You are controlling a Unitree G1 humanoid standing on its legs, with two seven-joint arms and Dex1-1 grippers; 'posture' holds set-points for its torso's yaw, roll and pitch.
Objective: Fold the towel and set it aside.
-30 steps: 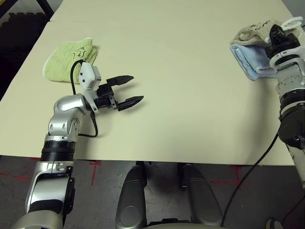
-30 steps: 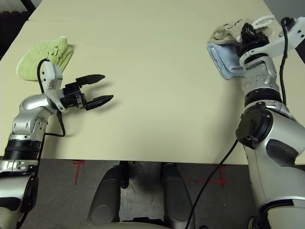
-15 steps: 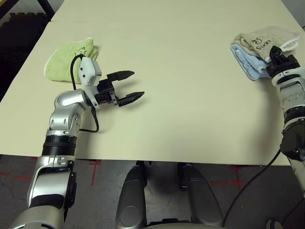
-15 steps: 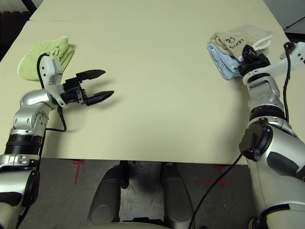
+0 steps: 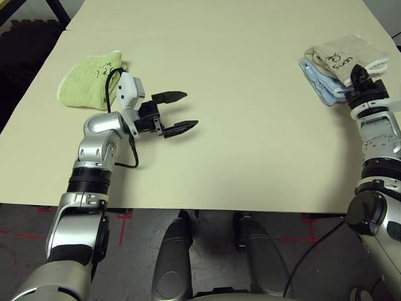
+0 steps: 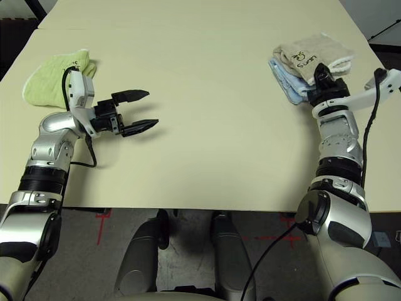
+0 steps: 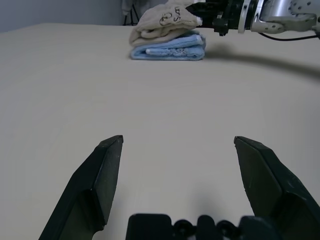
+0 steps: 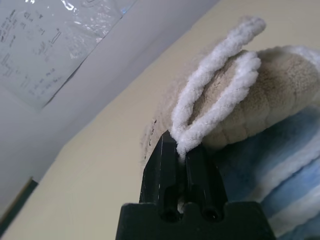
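The left gripper is hovering nearest me over the bare table, fingers spread wide and holding nothing, well apart from the towel. Beyond it the right gripper is sitting with fingers pressed together just at the towel's white corded edging, seemingly pinching it. The towel, folded, is lying on top of the light blue towel. It is looking soft, light and floppy; that thick corded edge is probably offering the surest hold.

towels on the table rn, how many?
3. A lime-green towel lies at the table's far left, behind the left gripper. The beige towel sits folded on a light blue towel at the far right. More could hide underneath.
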